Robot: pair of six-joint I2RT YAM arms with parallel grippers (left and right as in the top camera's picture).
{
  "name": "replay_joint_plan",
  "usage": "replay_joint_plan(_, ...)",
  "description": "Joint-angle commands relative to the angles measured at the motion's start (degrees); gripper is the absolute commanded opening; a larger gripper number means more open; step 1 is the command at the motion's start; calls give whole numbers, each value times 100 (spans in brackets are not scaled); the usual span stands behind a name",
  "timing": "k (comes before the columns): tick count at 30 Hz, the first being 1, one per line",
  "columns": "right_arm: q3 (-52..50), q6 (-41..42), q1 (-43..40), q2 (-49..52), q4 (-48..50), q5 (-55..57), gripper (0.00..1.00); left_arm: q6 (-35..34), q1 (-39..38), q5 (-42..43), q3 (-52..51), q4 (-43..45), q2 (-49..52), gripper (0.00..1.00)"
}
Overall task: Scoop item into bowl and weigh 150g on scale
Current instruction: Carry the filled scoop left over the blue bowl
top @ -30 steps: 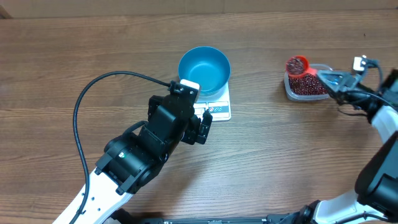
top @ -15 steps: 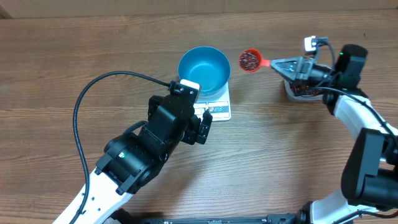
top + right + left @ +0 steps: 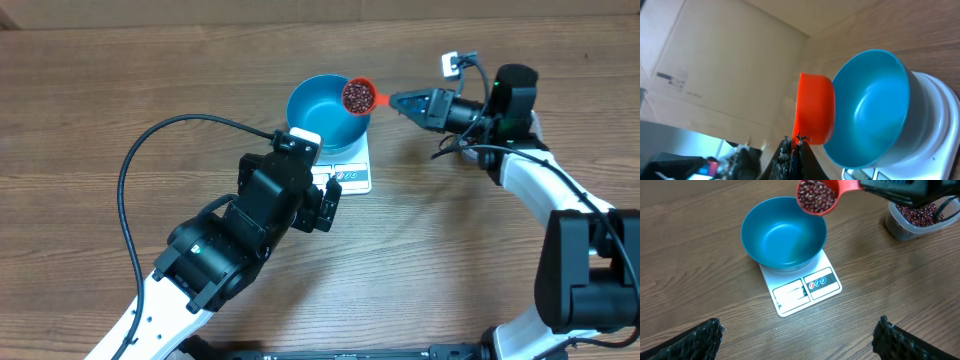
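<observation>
R hand clenched on scoop; beans held over bowl. Bowl empty on scale. L hand released. I judge pour + weighing outstanding.

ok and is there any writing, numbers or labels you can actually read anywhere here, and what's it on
None reads clearly.
scale display: pale panel, no legible digits.
scale buttons: small round red and blue symbols, too small to read.
cardboard behind the table: a dark printed mark, too blurred to read.
</observation>
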Motion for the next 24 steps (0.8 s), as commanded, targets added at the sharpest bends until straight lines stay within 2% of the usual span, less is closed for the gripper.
replay_joint_plan(1, 20, -881, 136, 22, 9, 435, 4, -118, 39, 2, 85, 20, 39, 99)
replay_joint_plan(5, 20, -1657, 216, 22, -68, 820, 4, -118, 39, 2, 85, 20, 39, 99)
replay_joint_plan(14, 17, -3211, 251, 22, -223, 824, 4, -118, 39, 2, 85, 20, 39, 99)
replay_joint_plan(24, 17, -4024, 472, 24, -262, 824, 4, -118, 39, 2, 85, 20, 39, 99)
